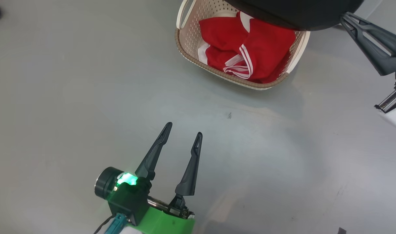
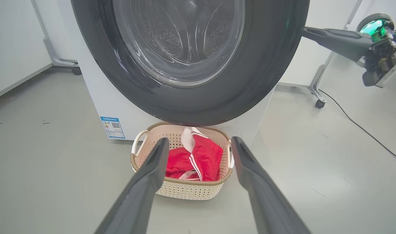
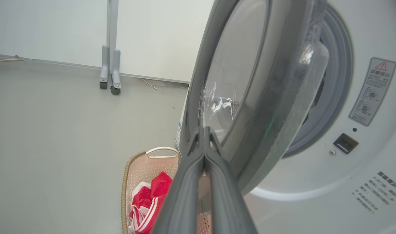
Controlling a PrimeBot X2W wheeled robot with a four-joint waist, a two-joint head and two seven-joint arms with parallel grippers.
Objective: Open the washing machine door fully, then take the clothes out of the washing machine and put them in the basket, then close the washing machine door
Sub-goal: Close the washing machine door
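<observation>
On the grey floor (image 1: 87,81), the basket (image 1: 189,35) of red clothes (image 1: 269,48) sits at one o'clock beneath the washing machine door (image 1: 295,13); left gripper (image 1: 184,128) splayed empty, right gripper (image 3: 203,130) closed tight.

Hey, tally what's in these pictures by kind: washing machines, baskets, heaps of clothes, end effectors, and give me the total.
Washing machine: 1
Basket: 1
Heap of clothes: 1
Left end effector, right end effector: 2
Total: 5
</observation>
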